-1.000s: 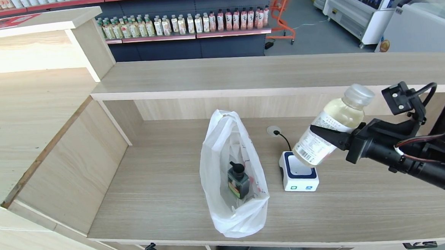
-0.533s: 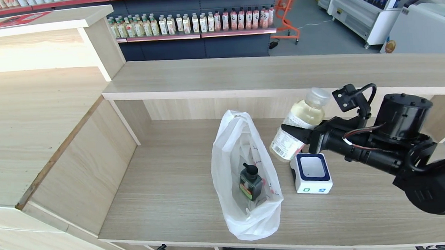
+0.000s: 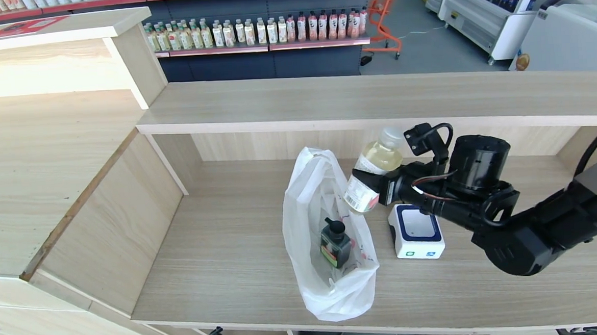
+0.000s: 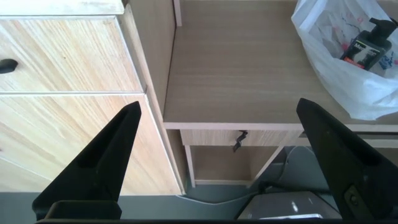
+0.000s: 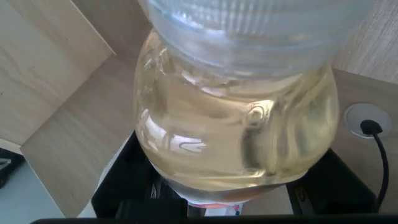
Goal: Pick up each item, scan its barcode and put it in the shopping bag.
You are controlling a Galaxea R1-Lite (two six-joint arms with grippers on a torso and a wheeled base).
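Wooden surface (image 3: pixel 231 252) holds the bag (image 3: pixel 309 269), with the scanner (image 3: pixel 417 230) just right of it. Right end effector (image 3: pixel 381 186), clamped on the bottle (image 3: pixel 370 174), has swung it left off the scanner to the bag's rim: scan likely done, drop next. Left end effector (image 4: pixel 217 104) gapes empty.

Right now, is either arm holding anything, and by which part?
The right gripper holds the drink bottle around its labelled middle. The left gripper holds nothing, jaws open.

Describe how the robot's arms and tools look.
The right arm is matte black, built of round tubes and a drum-shaped joint, with thin red and white wires and a looped black cable. The left tool has two black tapered fingers.
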